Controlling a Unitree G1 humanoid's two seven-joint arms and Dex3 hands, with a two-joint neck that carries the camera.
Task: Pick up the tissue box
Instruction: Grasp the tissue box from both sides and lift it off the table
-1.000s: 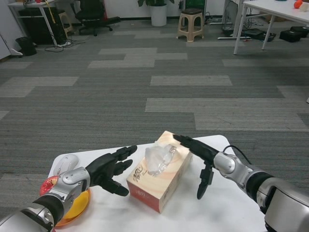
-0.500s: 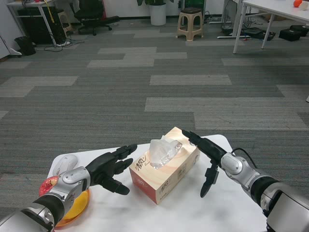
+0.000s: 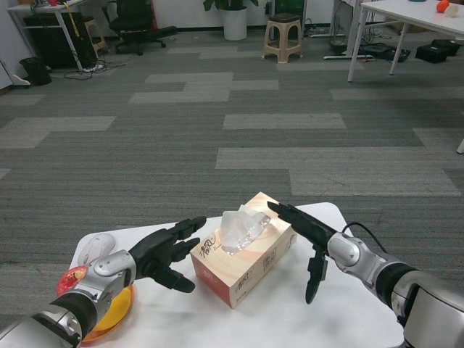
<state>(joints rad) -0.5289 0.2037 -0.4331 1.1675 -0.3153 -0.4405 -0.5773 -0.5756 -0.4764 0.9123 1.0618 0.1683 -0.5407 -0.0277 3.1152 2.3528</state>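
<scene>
**Two hands flank the tissue box**

The left hand [image 3: 163,252] is spread, fingertips just beside the tissue box [image 3: 243,257], holding nothing. The right hand [image 3: 304,235] is also spread and empty, fingers along the box's far right edge (contact there is hard to judge). The box sits mid-surface, a tissue poking up. An uneven squeeze could twist or crush the cardboard, or slide it. The white surface [image 3: 341,319] has open room on the right; an orange plate [image 3: 116,312] crowds the left edge.
</scene>
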